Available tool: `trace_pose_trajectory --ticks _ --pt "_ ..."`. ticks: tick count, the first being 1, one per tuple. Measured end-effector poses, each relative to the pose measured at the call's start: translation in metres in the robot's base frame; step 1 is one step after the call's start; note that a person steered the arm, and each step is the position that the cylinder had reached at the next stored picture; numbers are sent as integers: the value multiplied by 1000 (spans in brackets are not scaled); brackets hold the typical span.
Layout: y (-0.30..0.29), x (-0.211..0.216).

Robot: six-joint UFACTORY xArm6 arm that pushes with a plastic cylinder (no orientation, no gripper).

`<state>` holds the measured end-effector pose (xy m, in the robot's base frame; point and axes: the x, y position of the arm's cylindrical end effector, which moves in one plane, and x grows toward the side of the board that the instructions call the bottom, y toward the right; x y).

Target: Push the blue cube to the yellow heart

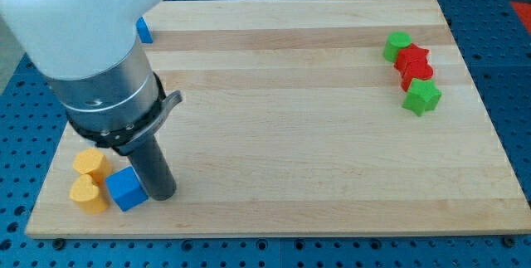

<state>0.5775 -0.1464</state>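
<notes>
My tip (162, 195) touches the right side of the blue cube (126, 188), holding nothing. The yellow heart (87, 193) sits just left; another yellow block (90, 163) lies above.

At the upper right of the frame a green cylinder (397, 46), two red blocks (411, 57) (417, 72) (shapes hard to tell) and a green star-like block (422, 96) sit touching in a short column. Another blue block (144, 30) peeks out at the upper left of the wooden table (290, 135).
</notes>
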Motion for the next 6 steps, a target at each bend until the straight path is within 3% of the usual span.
trace_pose_trajectory --ticks 6 --pt "-12 -7"
